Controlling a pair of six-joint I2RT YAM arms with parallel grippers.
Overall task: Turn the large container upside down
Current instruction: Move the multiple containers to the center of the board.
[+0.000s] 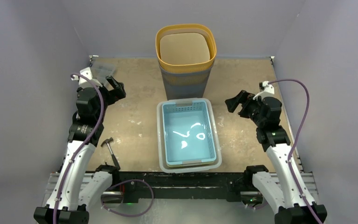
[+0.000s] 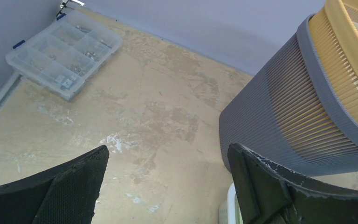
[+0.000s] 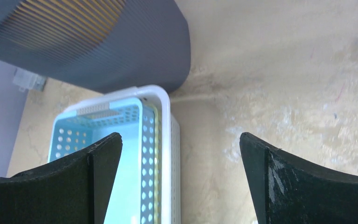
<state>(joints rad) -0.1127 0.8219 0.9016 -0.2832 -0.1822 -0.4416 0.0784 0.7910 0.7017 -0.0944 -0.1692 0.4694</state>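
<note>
A tall ribbed grey bin (image 1: 186, 81) with a yellow bin nested inside stands upright, open end up, at the back centre of the table. It also shows in the left wrist view (image 2: 270, 107) and the right wrist view (image 3: 121, 51). In front of it sits a white basket (image 1: 160, 140) with a light blue basket (image 1: 189, 137) nested inside, both upright. My left gripper (image 1: 114, 88) is open and empty, left of the bin (image 2: 168, 149). My right gripper (image 1: 235, 100) is open and empty, right of the baskets (image 3: 181, 136).
A clear compartment box (image 1: 103, 70) with small parts lies at the back left corner (image 2: 65, 51). A small hammer (image 1: 111, 149) lies near the left arm's base. Grey walls enclose the table on three sides.
</note>
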